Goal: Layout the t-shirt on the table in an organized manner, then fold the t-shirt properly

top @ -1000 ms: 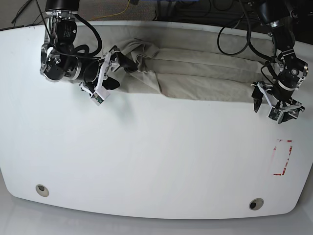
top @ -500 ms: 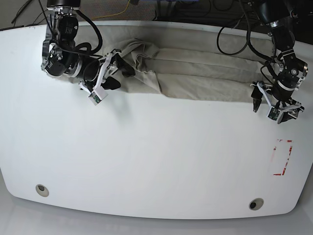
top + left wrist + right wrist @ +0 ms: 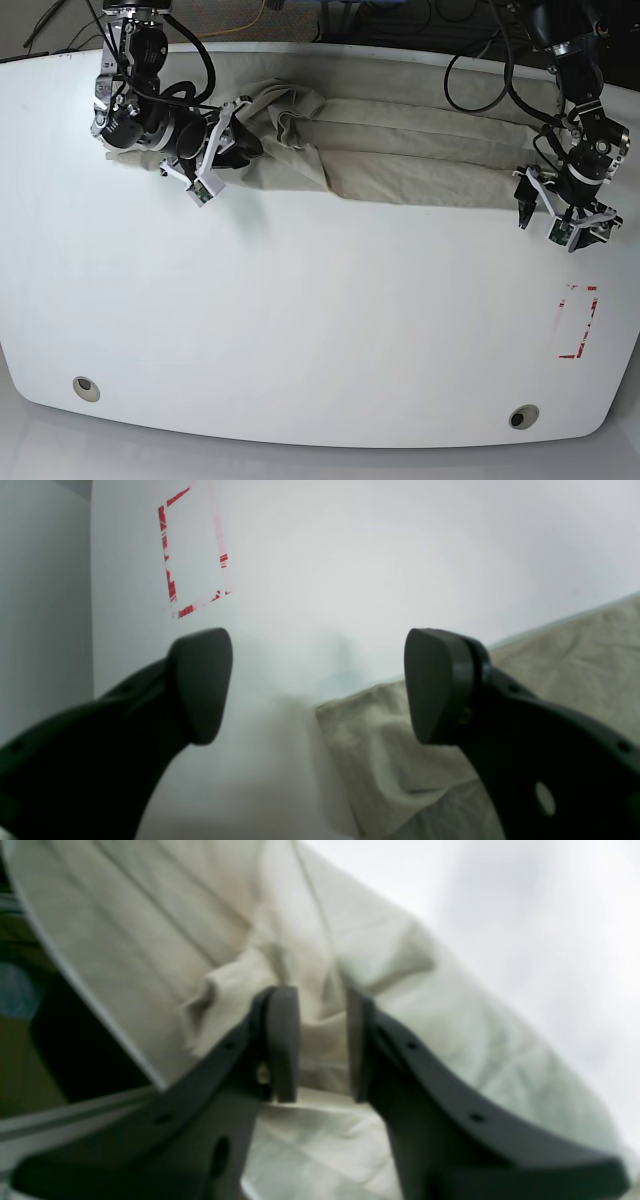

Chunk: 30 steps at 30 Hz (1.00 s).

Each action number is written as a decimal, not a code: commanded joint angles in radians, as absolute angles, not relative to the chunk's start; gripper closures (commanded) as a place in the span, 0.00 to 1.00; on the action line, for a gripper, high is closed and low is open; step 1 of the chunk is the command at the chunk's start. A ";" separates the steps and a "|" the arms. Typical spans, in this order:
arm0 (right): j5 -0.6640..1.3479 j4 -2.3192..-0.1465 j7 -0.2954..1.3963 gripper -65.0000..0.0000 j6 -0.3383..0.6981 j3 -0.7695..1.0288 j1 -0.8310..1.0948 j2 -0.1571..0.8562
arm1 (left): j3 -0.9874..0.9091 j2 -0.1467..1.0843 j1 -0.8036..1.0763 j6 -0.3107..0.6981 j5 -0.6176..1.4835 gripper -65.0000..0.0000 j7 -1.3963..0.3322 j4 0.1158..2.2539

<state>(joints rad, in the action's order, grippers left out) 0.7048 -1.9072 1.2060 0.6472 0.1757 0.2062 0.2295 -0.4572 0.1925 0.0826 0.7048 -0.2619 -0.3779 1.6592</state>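
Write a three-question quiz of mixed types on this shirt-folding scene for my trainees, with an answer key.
1. True or false: the left gripper has its fingers spread, with nothing between them.
2. Multiple choice: the right gripper fingers are closing on A) bare table, B) a bunched fold of the t-shirt, C) a cable.
3. Fill the gap: the red tape rectangle lies on the table nearest the ___ gripper.

Key: 1 true; 2 B; 3 left.
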 commanded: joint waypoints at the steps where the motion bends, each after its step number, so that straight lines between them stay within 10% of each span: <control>1: 0.677 -1.925 1.181 0.86 0.650 0.174 0.200 0.236 | -0.461 0.205 0.070 0.698 -0.249 0.21 -0.361 1.676; 30: 0.661 -1.926 1.196 0.87 0.642 -0.288 0.150 0.237 | -0.461 0.205 0.067 0.698 -0.248 0.21 -0.361 1.676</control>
